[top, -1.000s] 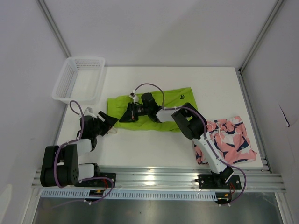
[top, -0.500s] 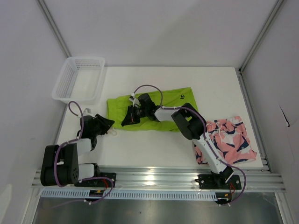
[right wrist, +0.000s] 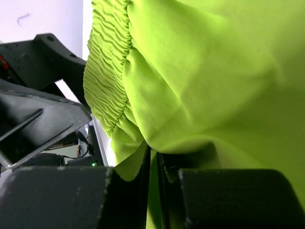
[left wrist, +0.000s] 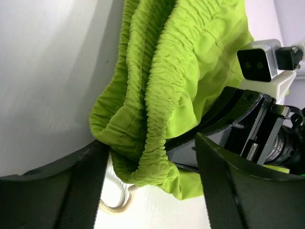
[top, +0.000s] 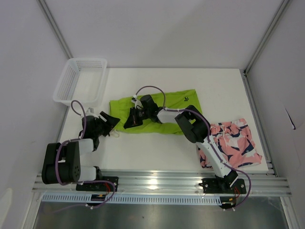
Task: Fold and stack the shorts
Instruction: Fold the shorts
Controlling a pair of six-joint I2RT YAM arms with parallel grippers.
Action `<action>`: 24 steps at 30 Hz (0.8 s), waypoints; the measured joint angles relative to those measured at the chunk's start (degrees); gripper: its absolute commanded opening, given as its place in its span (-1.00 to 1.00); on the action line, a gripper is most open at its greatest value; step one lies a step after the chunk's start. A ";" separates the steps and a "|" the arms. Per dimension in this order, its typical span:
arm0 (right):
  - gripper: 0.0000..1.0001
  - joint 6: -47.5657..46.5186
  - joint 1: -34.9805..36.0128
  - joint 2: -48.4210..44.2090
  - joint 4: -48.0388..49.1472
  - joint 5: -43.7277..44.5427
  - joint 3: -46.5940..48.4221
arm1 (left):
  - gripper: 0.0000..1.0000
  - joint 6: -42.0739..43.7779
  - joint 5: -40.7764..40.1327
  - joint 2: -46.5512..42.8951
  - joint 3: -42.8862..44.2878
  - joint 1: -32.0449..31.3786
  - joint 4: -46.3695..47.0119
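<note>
The lime green shorts (top: 171, 100) lay spread across the middle of the white worktop (top: 143, 148), their elastic waistband end towards the left arm. The right pincer (top: 131, 120) was nearly closed and pinched a thin fold of the green fabric near that end; in the right wrist view the cloth (right wrist: 214, 62) ran down between its two fingers (right wrist: 153, 157). The left pincer (top: 113, 125) stood wide, with the gathered waistband corner (left wrist: 157, 119) bunched between its spread fingers and a white drawstring (left wrist: 114, 204) looping beneath. The pink printed shorts (top: 236, 140) lay well apart at the worktop's right edge. A white mesh basket (top: 88, 60) sat at the far left corner.
</note>
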 measured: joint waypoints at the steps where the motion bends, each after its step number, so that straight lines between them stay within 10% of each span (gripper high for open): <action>1: -0.75 -0.02 0.00 0.00 -0.09 0.02 0.02 | 0.60 -0.07 0.37 0.42 0.52 0.00 -0.07; 24: -0.74 -1.57 -0.02 0.52 -3.56 1.05 2.58 | 0.40 -1.46 10.93 14.49 8.00 3.54 6.58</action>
